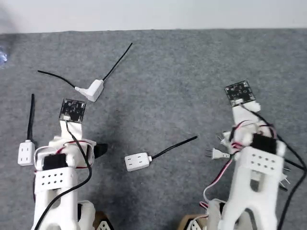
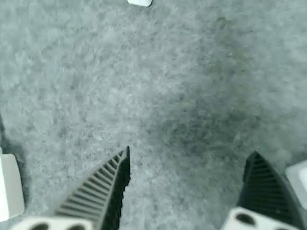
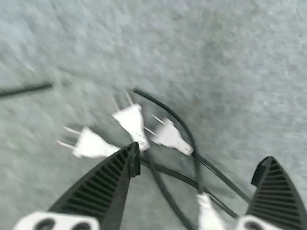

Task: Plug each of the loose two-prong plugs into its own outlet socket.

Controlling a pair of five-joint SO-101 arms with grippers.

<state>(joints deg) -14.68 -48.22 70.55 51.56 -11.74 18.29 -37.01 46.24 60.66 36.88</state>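
Note:
Three white outlet sockets with black cords lie on the grey carpet: one at the far left (image 1: 25,152), one in the middle (image 1: 136,161), and an angled one farther back (image 1: 93,89). A white two-prong plug (image 1: 217,154) lies beside the right arm. In the right wrist view, three plugs (image 3: 88,143) (image 3: 130,120) (image 3: 169,136) lie close together on tangled black cords, just beyond my right gripper (image 3: 201,153), which is open and holds nothing. My left gripper (image 2: 190,155) is open over bare carpet, between the left socket (image 2: 9,187) and the middle socket (image 2: 300,175).
A fourth plug (image 3: 206,213) lies between the right gripper's fingers, close to the camera. The middle socket's black cord (image 1: 177,145) runs toward the right arm. Grey carpet covers the table up to the pale back wall.

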